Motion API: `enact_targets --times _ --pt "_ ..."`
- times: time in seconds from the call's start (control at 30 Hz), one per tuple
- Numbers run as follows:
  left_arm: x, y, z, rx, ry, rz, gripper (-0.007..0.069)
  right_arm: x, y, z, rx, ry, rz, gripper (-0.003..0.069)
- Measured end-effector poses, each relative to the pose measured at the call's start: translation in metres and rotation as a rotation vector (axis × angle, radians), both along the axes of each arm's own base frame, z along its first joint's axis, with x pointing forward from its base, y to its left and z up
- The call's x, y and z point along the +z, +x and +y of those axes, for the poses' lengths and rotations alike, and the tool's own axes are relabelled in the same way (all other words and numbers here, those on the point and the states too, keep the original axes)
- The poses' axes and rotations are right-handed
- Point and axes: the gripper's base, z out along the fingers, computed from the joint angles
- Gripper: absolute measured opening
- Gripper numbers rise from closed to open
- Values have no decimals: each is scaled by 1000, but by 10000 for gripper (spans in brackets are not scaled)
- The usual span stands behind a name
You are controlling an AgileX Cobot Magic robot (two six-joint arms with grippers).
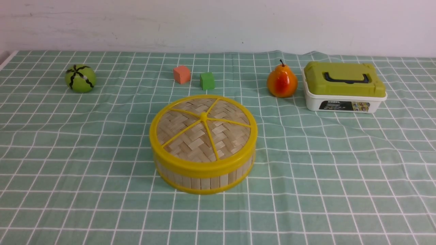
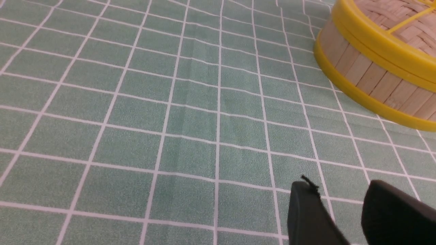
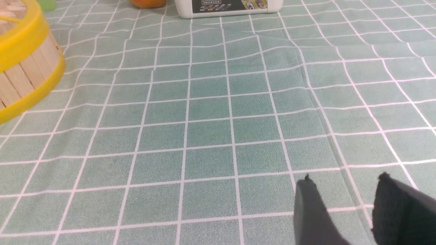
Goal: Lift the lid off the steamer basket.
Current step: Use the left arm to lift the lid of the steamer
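Both hands are empty, fingers apart: the left hand (image 2: 340,200) and the right hand (image 3: 344,197) each hang over the green checked surface (image 1: 85,163), clear of the steamer basket (image 1: 204,178). The lid (image 1: 203,127) sits seated on the steamer basket, mid-surface.

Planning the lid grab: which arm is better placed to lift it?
Probably left: the steamer basket and lid fill more of its wrist view. The left claw and right claw are both open, empty.
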Motion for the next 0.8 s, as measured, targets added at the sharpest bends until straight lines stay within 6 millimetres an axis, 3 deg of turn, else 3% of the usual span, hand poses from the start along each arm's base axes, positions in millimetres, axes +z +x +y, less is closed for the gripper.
enact_targets --times 0.1,0.17,0.2,0.23,0.4,0.57,0.8 --pt "0 0 -2 8 -89 7 238 0 0 0 0 0 0 241" --pt "3 0 -8 34 -383 27 238 0 0 0 0 0 0 241" --pt "3 0 -8 36 -409 26 238 0 0 0 0 0 0 241" --pt "6 0 -12 55 -638 41 238 0 0 0 0 0 0 241" --pt "15 1 -15 85 -1030 39 238 0 0 0 0 0 0 241" --pt "19 1 -16 92 -1186 45 238 0 0 0 0 0 0 241" --pt "26 3 -11 110 -1232 -51 232 0 0 0 0 0 0 241"
